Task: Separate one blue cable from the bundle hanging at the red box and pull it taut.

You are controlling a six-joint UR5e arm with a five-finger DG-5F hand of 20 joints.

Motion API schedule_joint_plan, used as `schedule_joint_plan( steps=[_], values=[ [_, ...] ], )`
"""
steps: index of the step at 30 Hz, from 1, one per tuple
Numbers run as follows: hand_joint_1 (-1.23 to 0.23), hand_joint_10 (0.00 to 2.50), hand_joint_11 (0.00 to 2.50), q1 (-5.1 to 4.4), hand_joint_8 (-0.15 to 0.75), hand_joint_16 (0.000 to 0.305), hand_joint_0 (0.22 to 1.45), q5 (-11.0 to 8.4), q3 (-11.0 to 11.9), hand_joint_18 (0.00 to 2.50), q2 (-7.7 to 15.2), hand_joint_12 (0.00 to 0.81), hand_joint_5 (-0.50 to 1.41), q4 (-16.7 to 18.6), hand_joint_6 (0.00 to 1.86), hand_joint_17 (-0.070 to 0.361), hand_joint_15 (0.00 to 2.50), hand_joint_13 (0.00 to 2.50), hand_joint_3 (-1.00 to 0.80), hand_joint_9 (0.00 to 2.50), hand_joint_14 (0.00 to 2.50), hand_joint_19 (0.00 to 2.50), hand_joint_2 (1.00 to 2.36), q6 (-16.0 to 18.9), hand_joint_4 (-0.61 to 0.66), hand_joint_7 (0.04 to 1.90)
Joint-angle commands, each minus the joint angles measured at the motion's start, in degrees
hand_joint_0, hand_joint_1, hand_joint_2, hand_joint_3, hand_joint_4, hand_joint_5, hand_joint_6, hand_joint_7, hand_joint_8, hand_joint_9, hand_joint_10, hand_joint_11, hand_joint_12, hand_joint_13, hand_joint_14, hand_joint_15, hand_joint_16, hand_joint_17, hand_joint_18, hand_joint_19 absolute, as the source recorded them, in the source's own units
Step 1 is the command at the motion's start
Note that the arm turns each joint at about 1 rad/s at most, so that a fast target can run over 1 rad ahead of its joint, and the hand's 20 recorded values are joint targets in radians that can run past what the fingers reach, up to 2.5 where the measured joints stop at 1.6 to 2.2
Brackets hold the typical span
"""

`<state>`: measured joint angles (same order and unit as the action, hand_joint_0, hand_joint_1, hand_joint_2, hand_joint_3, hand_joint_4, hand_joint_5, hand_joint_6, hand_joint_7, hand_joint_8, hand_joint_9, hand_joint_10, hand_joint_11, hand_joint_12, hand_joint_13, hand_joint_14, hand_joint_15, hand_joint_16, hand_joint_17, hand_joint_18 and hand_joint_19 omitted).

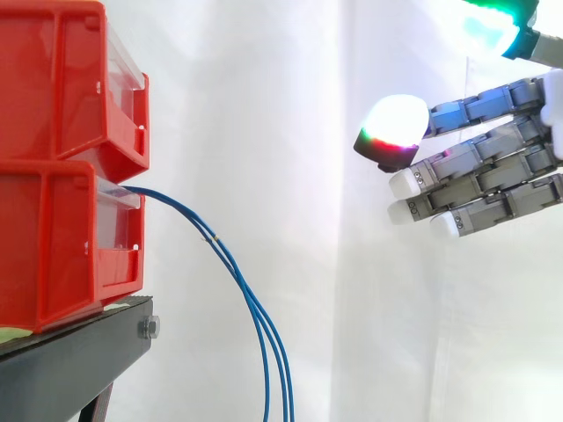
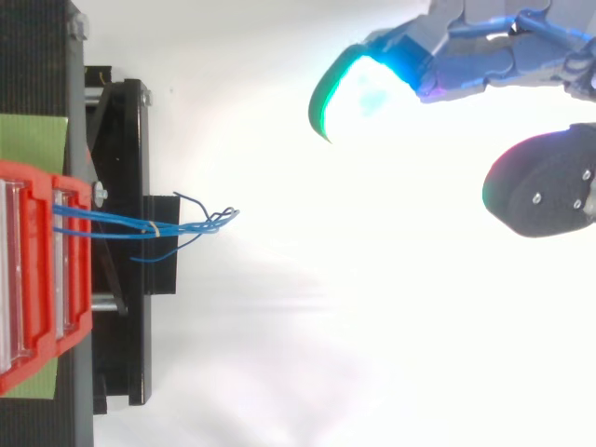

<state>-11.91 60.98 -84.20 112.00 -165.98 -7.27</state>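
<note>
A bundle of thin blue cables (image 1: pixel 230 264) comes out of the front of the lower red box (image 1: pixel 66 242) and hangs down in a curve past the stand. From above, the blue cables (image 2: pixel 140 223) leave the red box (image 2: pixel 47 279) bound by a small tie and splay into loose ends. My hand (image 1: pixel 493 171) is at the right, well clear of the cables and higher than them. Its fingers are straight and point left toward the boxes, with nothing between them. In the top view the hand (image 2: pixel 494 56) is at the upper right with glowing pads.
A second red box (image 1: pixel 62 79) is stacked on the lower one. Both rest on a black stand (image 1: pixel 70 360). A white curtain (image 1: pixel 308 132) hangs behind. A green mat (image 2: pixel 33 140) lies on the stand beside the boxes.
</note>
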Motion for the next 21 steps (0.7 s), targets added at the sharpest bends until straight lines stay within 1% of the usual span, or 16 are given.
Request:
schedule_joint_plan(
  steps=[1, 4, 7, 8, 9, 14, 16, 19, 21],
  values=[
    [-0.57, 0.0, 0.17, -0.48, 0.314, 0.042, 0.56, -0.25, 0.0, 0.28, 0.59, 0.33, -0.19, 0.13, 0.5, 0.094, 0.09, 0.36, -0.43, 0.64, 0.0, 0.25, 1.01, -0.38, 0.27, 0.84],
    [-0.58, 0.01, 0.18, -0.83, 0.317, 0.042, 0.56, -0.34, 0.0, 0.3, 1.29, 0.329, -0.18, 0.31, 0.5, 0.094, 0.1, 0.39, -0.43, 0.65, 0.0, 0.26, 1.01, -0.2, 0.27, 0.84],
    [-0.58, 0.01, 0.2, -1.18, 0.316, 0.042, 0.56, -0.69, 0.09, 0.31, 1.29, 0.331, -0.18, 0.31, 0.5, 0.094, 0.11, 0.4, -0.43, 0.67, 0.0, 0.27, 1.01, -0.29, 0.28, 0.84],
    [-0.58, 0.01, 0.2, -1.18, 0.317, 0.042, 0.56, -0.95, 0.0, 0.31, 1.38, 0.331, -0.18, 0.31, 0.5, 0.094, 0.11, 0.4, -0.43, 0.67, 0.0, 0.27, 1.01, -0.29, 0.27, 0.84],
    [-0.58, 0.01, 0.21, -1.36, 0.317, 0.041, 0.56, -1.75, 0.0, 0.31, 1.29, 0.33, -0.18, 0.13, 0.5, 0.093, 0.12, 0.4, -0.43, 0.67, 0.0, 0.26, 1.01, -0.2, 0.27, 0.85],
    [-0.58, 0.01, 0.22, -1.36, 0.313, 0.041, 0.56, -2.18, 0.0, 0.3, 1.38, 0.327, -0.18, -0.4, 0.5, 0.092, 0.12, 0.4, -0.43, 0.68, 0.0, 0.26, 1.01, -0.38, 0.27, 0.85],
    [-0.59, 0.01, 0.22, -1.54, 0.302, 0.041, 0.56, -2.36, 0.09, 0.29, 1.38, 0.327, -0.18, -0.22, 0.5, 0.092, 0.12, 0.41, -0.43, 0.67, 0.0, 0.26, 1.0, -1.0, 0.25, 0.85],
    [-0.64, 0.01, 0.23, -1.8, 0.285, 0.039, 0.55, -2.71, 0.0, 0.26, 1.38, 0.319, -0.19, -0.04, 0.5, 0.088, 0.13, 0.4, -0.46, 0.64, 0.0, 0.25, 1.0, -2.49, 0.24, 0.85],
    [-0.66, 0.01, 0.23, -2.06, 0.282, 0.038, 0.55, -3.24, 0.0, 0.25, 1.38, 0.317, -0.19, -0.04, 0.5, 0.086, 0.13, 0.39, -0.46, 0.63, 0.0, 0.25, 1.0, -3.46, 0.24, 0.85]
  ],
)
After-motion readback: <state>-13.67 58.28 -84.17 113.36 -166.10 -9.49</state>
